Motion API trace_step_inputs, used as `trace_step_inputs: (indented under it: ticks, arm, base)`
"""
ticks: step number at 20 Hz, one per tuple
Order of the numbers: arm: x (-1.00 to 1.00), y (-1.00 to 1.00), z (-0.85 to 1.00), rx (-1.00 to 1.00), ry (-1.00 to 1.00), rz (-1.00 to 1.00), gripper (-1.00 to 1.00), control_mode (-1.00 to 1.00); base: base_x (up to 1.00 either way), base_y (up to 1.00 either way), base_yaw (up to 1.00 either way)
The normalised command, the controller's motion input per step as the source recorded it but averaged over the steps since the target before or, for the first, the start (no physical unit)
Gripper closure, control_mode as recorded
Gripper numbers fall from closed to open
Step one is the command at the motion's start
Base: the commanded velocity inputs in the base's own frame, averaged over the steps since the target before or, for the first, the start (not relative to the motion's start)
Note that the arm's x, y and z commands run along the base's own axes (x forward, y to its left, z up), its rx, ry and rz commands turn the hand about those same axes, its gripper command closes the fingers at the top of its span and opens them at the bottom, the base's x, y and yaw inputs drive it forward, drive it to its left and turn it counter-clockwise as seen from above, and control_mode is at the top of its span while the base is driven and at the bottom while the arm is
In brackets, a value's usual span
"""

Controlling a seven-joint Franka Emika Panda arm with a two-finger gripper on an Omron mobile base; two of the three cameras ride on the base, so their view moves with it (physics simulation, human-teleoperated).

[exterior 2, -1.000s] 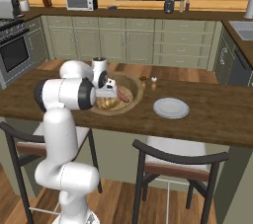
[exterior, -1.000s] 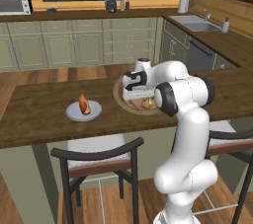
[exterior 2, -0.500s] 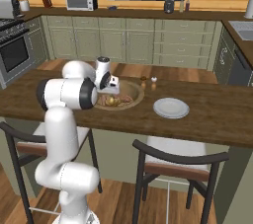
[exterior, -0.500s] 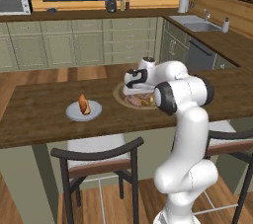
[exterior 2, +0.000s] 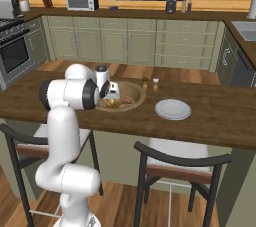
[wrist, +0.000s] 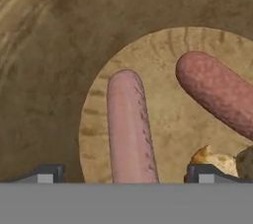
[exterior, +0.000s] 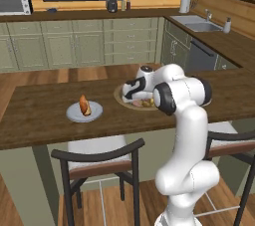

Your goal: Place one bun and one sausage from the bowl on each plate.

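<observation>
Two sausages lay on the floor of the bowl [wrist: 59, 70] in the hand view: a paler pink sausage [wrist: 129, 129] ran lengthwise between the two finger tips, its near end cut off by the bottom of the view, and a darker red sausage [wrist: 217, 92] lay slantwise beside it, its far end running out of the frame. A corner of the yellowish-tan bun [wrist: 213, 158] showed against one finger tip, most of it cut off. The claw [wrist: 126, 172] stood wide, its tips straddling the pale sausage with a gap on either side, holding nothing.

From the left base view the bowl [exterior: 121, 98] sat on the dark wooden worktop [exterior: 45, 115], largely hidden behind the hand and forearm; its contents were only small blurs of pink and tan. Well apart from the bowl, on the side away from the arm, a plate [exterior: 73, 114] carried the orange-brown bun [exterior: 84, 105]. The claw itself could not be made out there.

In the right base view the bowl [exterior 2: 135, 91] was half covered by the arm's elbow, and a second plate [exterior 2: 173, 109] lay near it on the worktop, bare. Two small shakers [exterior 2: 150, 84] stood just beyond the bowl, too small to make out further.
</observation>
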Motion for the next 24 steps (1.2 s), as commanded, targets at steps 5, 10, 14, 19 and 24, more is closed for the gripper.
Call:
trace_step_inputs:
  ticks: [5, 10, 14, 19, 24]
  arm:
    - [0.1, -0.25, -0.23, 0.0, -0.05, 0.09, -1.0, -1.0]
    - [0.19, 0.1, -0.46, -0.11, 0.02, 0.0, -1.0, -1.0]
    - [0.11, -0.08, -0.22, -0.08, 0.09, 0.0, -1.0, -1.0]
    - [-0.08, -0.34, 0.0, 0.04, 0.0, -0.02, -1.0, -1.0]
    - [-0.63, -0.39, 0.02, 0.1, 0.0, -0.15, -1.0, -1.0]
  base:
    - [0.0, 0.0, 0.0]
    - [0.0, 0.0, 0.0]
    - [0.0, 0.0, 0.0]
    - [0.0, 0.0, 0.0]
    - [0.0, 0.0, 0.0]
